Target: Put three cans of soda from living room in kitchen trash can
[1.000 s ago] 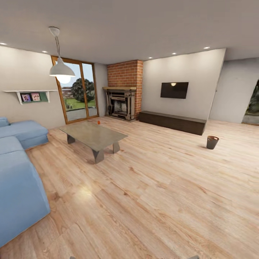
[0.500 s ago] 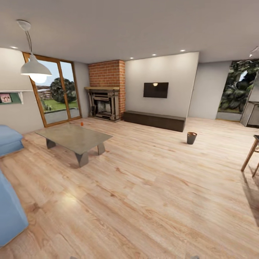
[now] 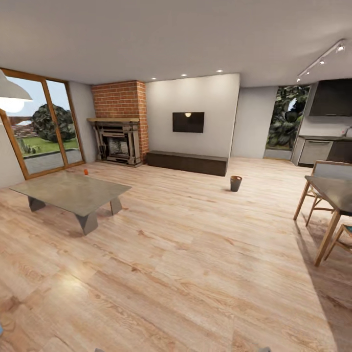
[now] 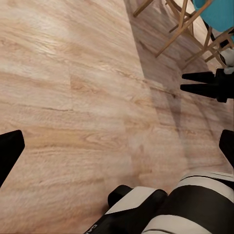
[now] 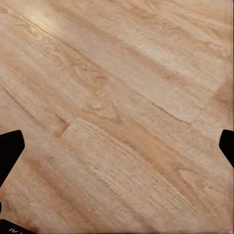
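Both claws, left (image 4: 117,146) and right (image 5: 117,144), hang spread and empty over bare floor (image 5: 122,97).
You've got an orange can (image 3: 86,171) waiting on the floor behind the coffee table (image 3: 73,193), bin (image 3: 236,183) well apart.

Light wood plank floor (image 3: 195,254) across the whole frame. Low grey coffee table (image 3: 71,191) at left-centre. Wood-framed glass doors (image 3: 41,127) at far left, garden behind. Brick fireplace (image 3: 119,122) upper left-centre, wall TV (image 3: 188,122) on the white wall beside it, long dark bench (image 3: 187,162) below. Recessed ceiling spots, track lights (image 3: 320,61) upper right. Wooden dining table and chairs (image 3: 327,205) at right edge, kitchen cabinets (image 3: 318,149) behind. Pendant lamp (image 3: 12,93) cut off at left edge.
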You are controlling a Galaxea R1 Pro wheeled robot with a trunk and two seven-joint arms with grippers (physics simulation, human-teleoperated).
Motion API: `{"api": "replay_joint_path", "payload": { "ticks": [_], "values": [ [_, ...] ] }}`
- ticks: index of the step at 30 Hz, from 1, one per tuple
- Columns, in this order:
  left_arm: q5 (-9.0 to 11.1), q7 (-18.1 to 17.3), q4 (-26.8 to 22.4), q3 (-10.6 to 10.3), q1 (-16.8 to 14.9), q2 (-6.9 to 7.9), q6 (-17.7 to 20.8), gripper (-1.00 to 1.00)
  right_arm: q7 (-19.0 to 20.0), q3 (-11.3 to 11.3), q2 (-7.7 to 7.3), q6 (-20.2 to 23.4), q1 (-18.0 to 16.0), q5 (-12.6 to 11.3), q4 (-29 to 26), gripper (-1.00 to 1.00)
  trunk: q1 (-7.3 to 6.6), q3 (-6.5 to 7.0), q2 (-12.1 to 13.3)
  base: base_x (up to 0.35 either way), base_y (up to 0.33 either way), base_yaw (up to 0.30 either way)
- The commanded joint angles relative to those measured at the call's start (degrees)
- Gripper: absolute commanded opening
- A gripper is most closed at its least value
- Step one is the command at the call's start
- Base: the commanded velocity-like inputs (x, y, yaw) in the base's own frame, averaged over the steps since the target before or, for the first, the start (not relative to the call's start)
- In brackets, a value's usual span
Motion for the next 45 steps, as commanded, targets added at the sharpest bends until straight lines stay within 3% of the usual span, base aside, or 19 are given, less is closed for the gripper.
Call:
{"api": "replay_joint_path", "payload": {
  "ticks": [1,13,45],
  "values": [
    [0.0,0.0,0.0,0.0,0.0,0.00,0.0,1.00,0.0,0.0,0.00,0.0,0.0,0.0,0.0,1.00,0.00,0.00,0.0,0.000,0.000,-0.300],
    [0.0,0.0,0.0,0.0,0.0,0.00,0.0,1.00,0.0,0.0,0.00,0.0,0.0,0.0,0.0,1.00,0.00,0.00,0.0,0.082,-0.007,-0.300],
    [0.0,-0.1,0.0,0.0,0.0,0.00,0.0,1.00,-0.1,0.0,0.00,0.0,0.0,0.0,0.1,1.00,0.00,-0.01,0.0,0.333,0.005,-0.292]
  ]
}}
